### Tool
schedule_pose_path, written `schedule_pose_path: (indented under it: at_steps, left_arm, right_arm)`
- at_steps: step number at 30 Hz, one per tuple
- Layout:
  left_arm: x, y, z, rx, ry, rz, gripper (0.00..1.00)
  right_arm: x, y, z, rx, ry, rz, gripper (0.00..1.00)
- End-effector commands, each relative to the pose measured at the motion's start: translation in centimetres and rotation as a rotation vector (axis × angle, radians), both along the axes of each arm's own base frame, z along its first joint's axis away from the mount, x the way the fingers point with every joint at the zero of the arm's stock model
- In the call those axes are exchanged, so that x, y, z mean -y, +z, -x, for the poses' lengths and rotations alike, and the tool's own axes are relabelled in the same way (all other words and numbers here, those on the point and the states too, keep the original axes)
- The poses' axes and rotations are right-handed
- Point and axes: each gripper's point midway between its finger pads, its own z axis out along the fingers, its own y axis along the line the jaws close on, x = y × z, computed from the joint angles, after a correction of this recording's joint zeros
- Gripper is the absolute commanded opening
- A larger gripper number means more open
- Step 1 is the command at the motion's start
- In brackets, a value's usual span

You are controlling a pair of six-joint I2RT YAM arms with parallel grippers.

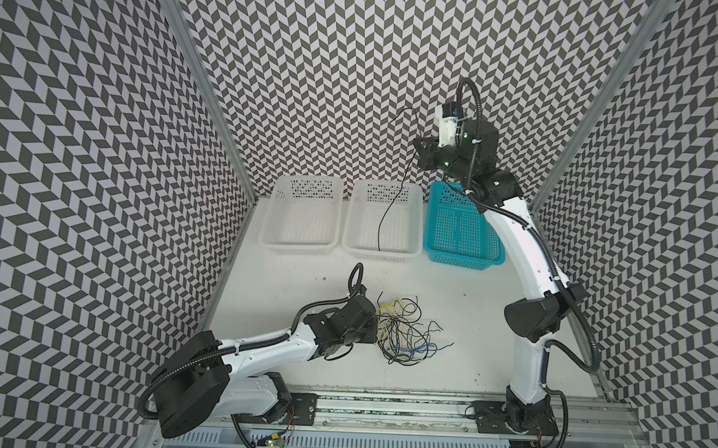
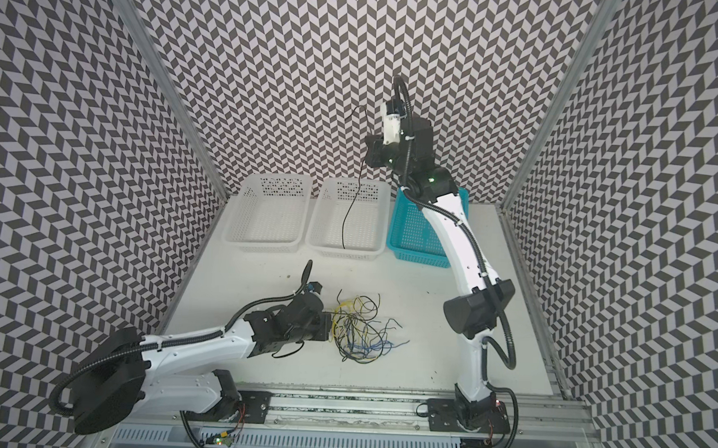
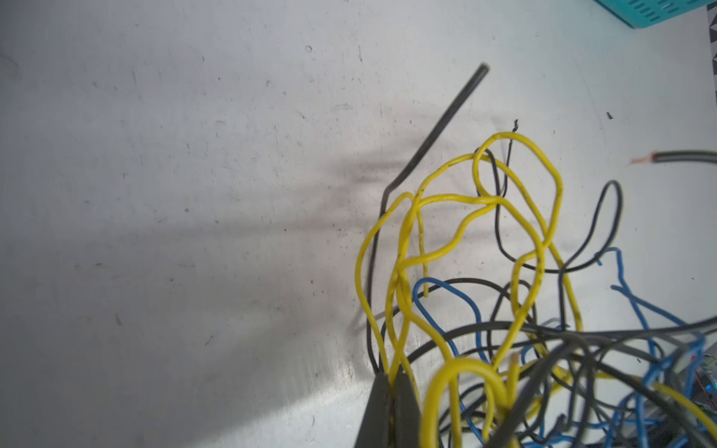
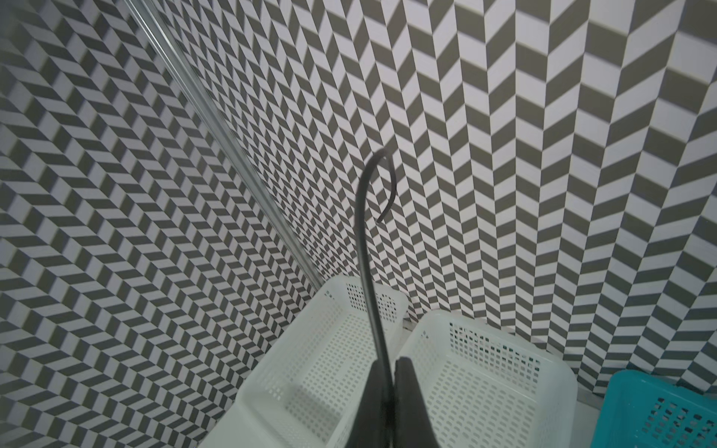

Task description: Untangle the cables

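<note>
Gives the far edge of the white bench [image 1: 449, 320] to three bins in a row, left white perforated plastic basket [image 1: 298, 247], middle white perforated plastic basket [image 1: 381, 254] and teal perforated plastic basket [image 1: 460, 258], apparently to receive freed wires. Pins the tangle of thin black, yellow and blue cables [image 1: 402, 331] midway along, nearer the front edge, with the left gripper [image 3: 392, 382] clamped on a yellow strand [image 3: 359, 256], probably to stop the heap dragging. Holds a single thin black cable [image 4: 361, 252] high over that middle basket, right gripper [image 4: 390, 368] pinched tight on it, likely for a drop there.
</note>
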Motion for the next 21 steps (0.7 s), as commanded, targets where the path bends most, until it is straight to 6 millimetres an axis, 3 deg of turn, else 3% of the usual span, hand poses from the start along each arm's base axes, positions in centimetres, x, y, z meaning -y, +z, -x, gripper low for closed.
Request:
schedule_pose_path:
  at_steps: [1, 6, 10, 21]
  left_arm:
    - [-1.1, -0.3, 0.3, 0.009, 0.016, -0.037, 0.00]
    - [-1.3, -0.1, 0.3, 0.016, 0.021, -0.033, 0.00]
    - [-1.3, -0.1, 0.5, 0.014, 0.019, -0.031, 0.00]
    - [-1.4, 0.3, 0.3, 0.024, 0.027, -0.023, 0.00]
  right_arm:
    - [-0.9, -1.7, -0.7, 0.000, -0.004, 0.040, 0.00]
    - [-3.3, -8.2, -0.3, -0.119, 0.038, 0.116, 0.00]
    - [-3.3, -13.0, 0.0, -0.215, 0.022, 0.144, 0.00]
    - [-5.2, -23.2, 0.8, -0.457, 0.111, 0.224, 0.00]
